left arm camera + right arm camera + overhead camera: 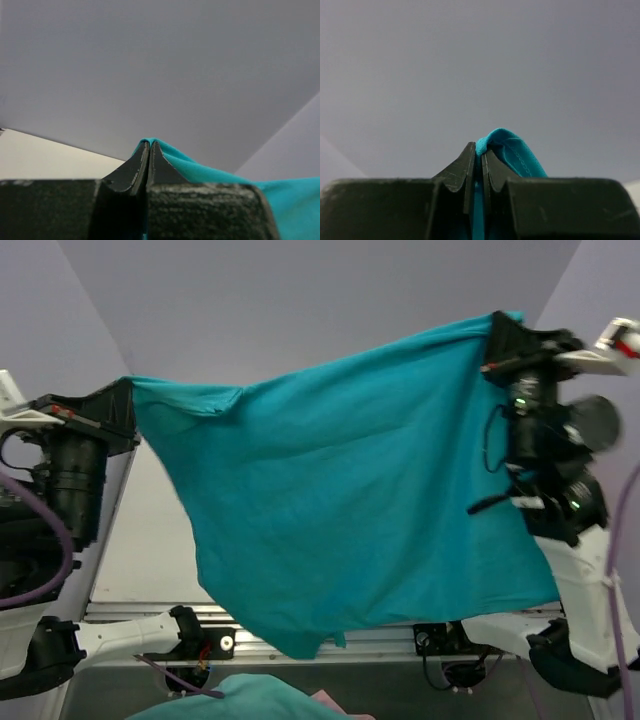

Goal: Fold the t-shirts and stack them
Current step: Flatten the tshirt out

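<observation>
The teal t-shirt (350, 500) hangs spread wide in the air between my two grippers, covering most of the table. My left gripper (128, 400) is shut on its upper left corner; the left wrist view shows cloth (210, 172) pinched at the fingertips (150, 145). My right gripper (497, 335) is shut on the upper right corner, held higher; the right wrist view shows a hemmed fold (512, 150) clamped between the jaws. The shirt's lower edge dangles near the arm bases. The orange and magenta-red shirts are not identifiable here.
The pale table (150, 540) shows only at the left beside the shirt. A heap of greenish cloth (240, 698) with a pinkish bit (325, 702) lies at the bottom edge, below the rail (140, 612) carrying the arm bases.
</observation>
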### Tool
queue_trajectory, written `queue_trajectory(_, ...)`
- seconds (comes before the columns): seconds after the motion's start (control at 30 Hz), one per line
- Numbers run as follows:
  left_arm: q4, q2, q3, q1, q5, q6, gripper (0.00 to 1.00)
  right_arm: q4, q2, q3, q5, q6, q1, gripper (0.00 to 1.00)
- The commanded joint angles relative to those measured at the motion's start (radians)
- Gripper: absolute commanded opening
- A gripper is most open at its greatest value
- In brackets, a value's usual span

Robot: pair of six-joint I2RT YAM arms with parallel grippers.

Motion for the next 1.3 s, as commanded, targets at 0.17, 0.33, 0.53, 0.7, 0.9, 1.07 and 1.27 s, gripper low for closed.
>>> queue_trajectory(0.17,-0.062,0.229,-0.211,0.445,0.311,-0.262,0.02,-0.104,0.391,-0.209,0.167,0.220,-0.145,0.00)
queue_trajectory(0.33,0.064,0.595,-0.328,0.772,0.621,-0.388,0.02,-0.104,0.709,-0.254,0.138,0.340,-0.244,0.00)
queue_trajectory(0.53,0.045,1.136,-0.007,0.899,0.813,-0.400,0.02,-0.253,1.160,0.120,0.040,0.379,-0.309,0.00)
queue_trajectory(0.7,-0.168,1.511,0.538,0.962,0.899,-0.400,0.94,-0.271,1.358,0.392,-0.002,0.342,-0.357,1.00)
queue_trajectory(0.9,-0.211,1.629,0.869,0.979,0.873,-0.356,0.94,-0.207,1.331,0.448,0.035,0.316,-0.363,1.00)
queue_trajectory(1.07,-0.140,1.430,0.711,0.979,0.850,-0.342,0.94,-0.075,1.216,0.299,0.043,0.311,-0.350,1.00)
queue_trajectory(1.27,-0.020,1.230,0.276,0.956,0.867,-0.414,0.88,0.025,1.092,0.078,0.009,0.342,-0.332,0.97)
